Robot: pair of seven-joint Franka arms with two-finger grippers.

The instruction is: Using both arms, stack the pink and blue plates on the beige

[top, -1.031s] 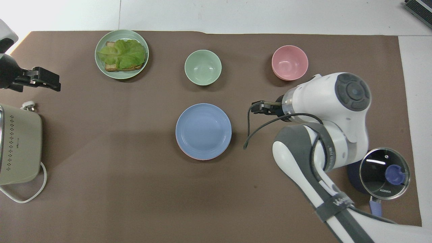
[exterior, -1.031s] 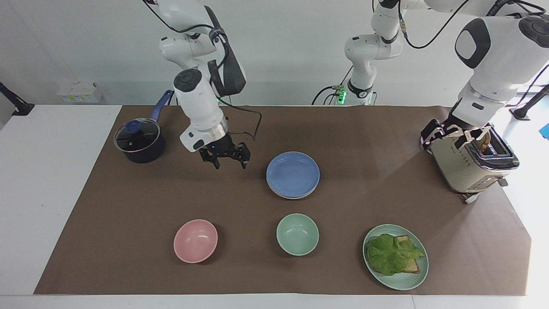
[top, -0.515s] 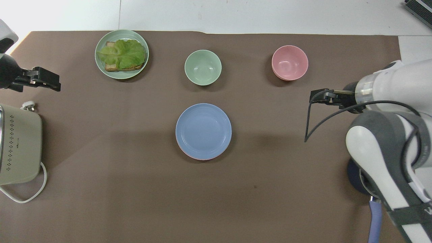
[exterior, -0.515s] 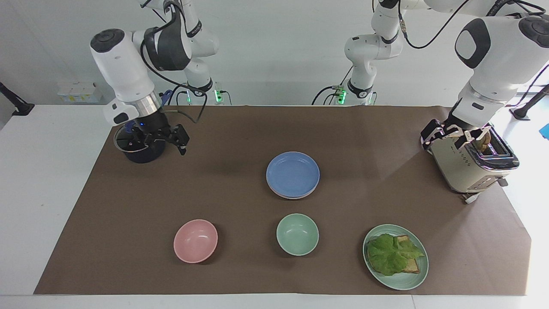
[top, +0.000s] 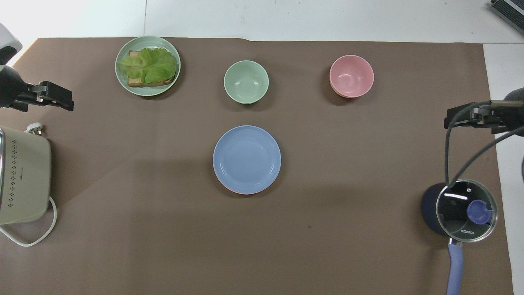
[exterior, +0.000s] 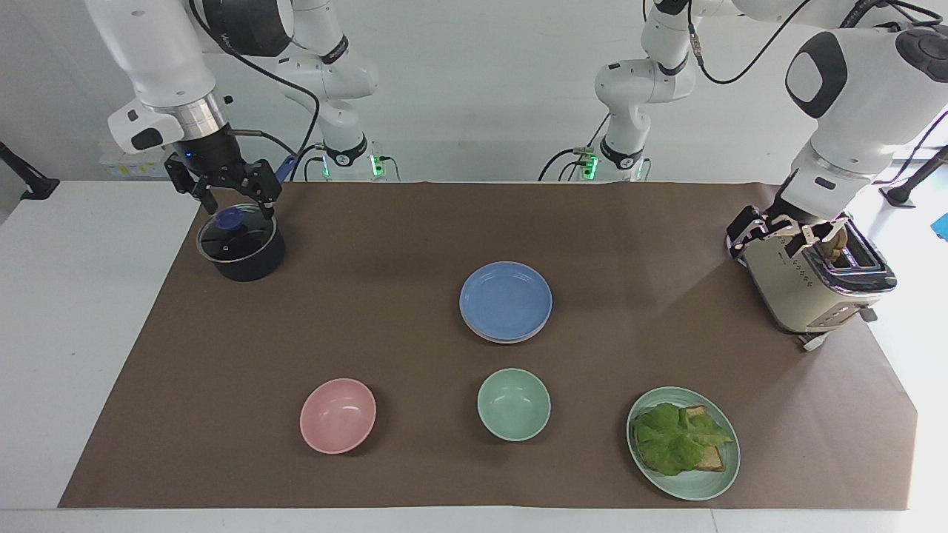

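Observation:
The blue plate (exterior: pixel 506 300) (top: pixel 247 158) lies on top of a stack in the middle of the brown mat. Under it, a thin rim of the pink plate (top: pixel 242 191) shows on the side nearer the robots. The beige plate is hidden beneath them. My right gripper (exterior: pixel 235 201) (top: pixel 466 116) hangs open and empty high to the side of the lidded pot, well away from the stack. At the other end of the table my left gripper (exterior: pixel 778 235) (top: pixel 57 98) waits open high beside the toaster, holding nothing.
A dark pot (exterior: pixel 241 248) with a glass lid stands at the right arm's end and a cream toaster (exterior: pixel 811 285) at the left arm's end. Farther from the robots stand a pink bowl (exterior: pixel 338 414), a green bowl (exterior: pixel 514 404) and a green plate (exterior: pixel 729 474) holding bread and lettuce.
The right arm swung away from beside the stacked plates toward its own end of the table and rose, ending high to the side of the pot. The left arm and the plates stayed still.

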